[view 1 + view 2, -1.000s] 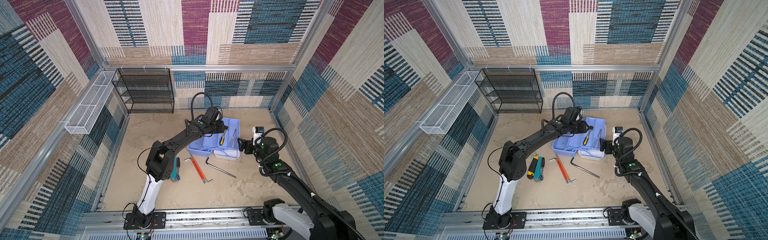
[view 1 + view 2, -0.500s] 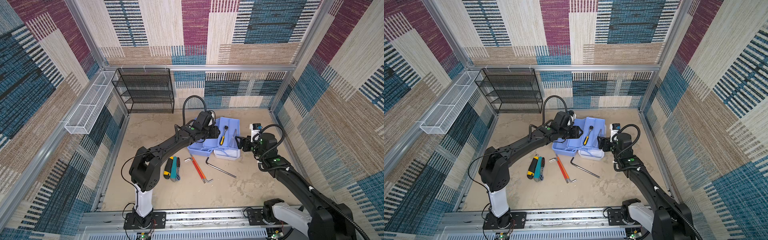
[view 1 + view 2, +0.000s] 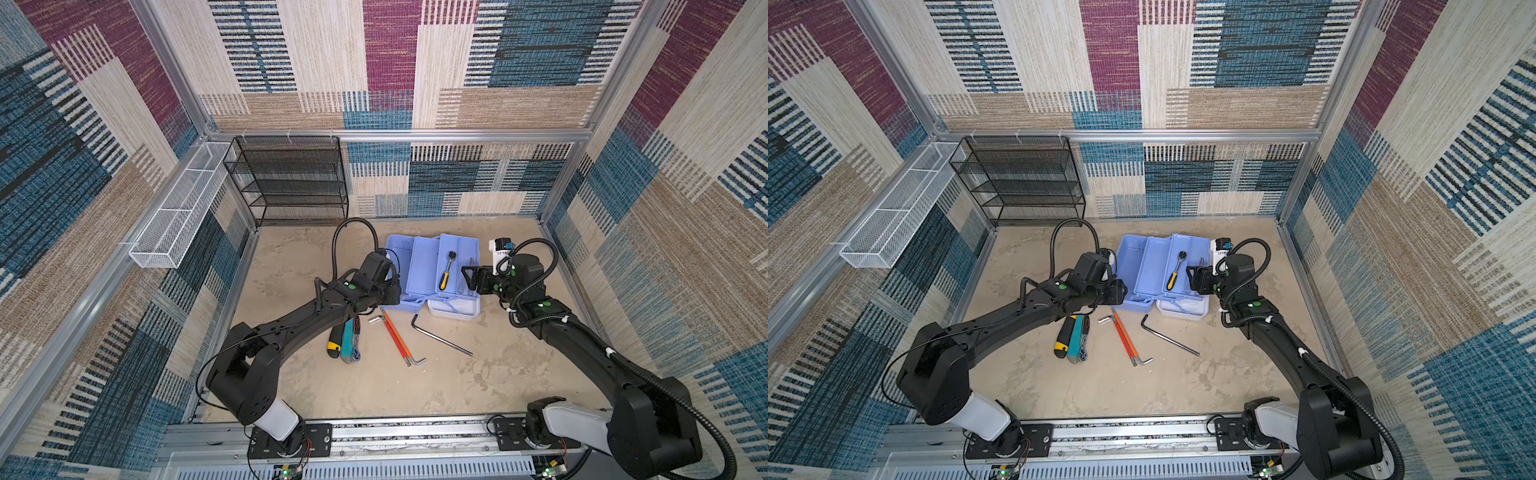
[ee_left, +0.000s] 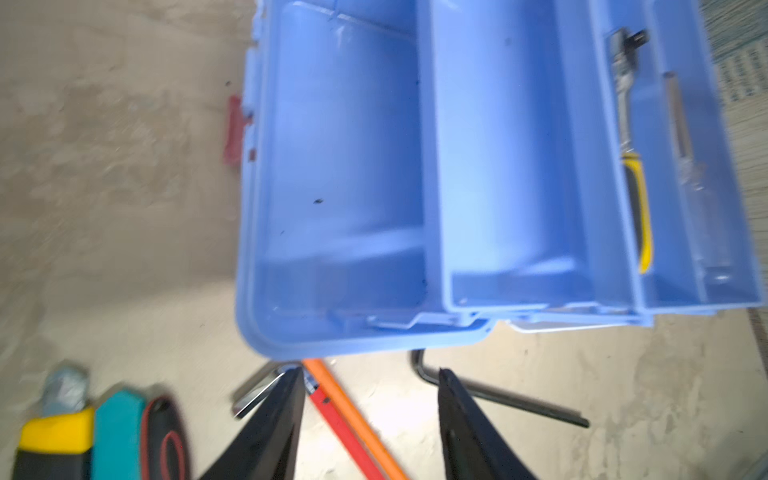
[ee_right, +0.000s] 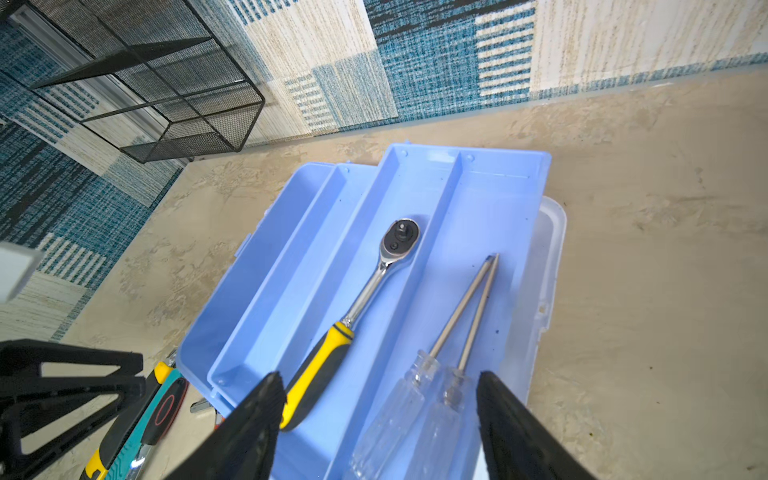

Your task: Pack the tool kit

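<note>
Light-blue plastic tool kit (image 3: 422, 270) sits open on the beige counter (image 3: 374, 390), its trays fanned out in steps so each compartment can be reached from above. Its white lid (image 3: 453, 309) lies flat under the outermost tray. That tray holds a yellow-handled ratchet wrench (image 5: 374, 286) in one channel and two clear-handled screwdrivers (image 5: 399, 403) in the next, laid lengthwise to fit. The kit's deep base and middle tray look empty.

The right tool (image 5: 378, 376) hangs released over the screwdriver handles, gripping nothing. The left tool (image 4: 370, 372), also released and empty, hovers at the kit's near corner. Just in front of the kit lie loose pieces, probably next to pack: an orange hex key (image 3: 397, 338), a black hex key (image 3: 440, 338), a utility knife (image 3: 334, 340) and a teal-handled tool (image 3: 348, 340).
</note>
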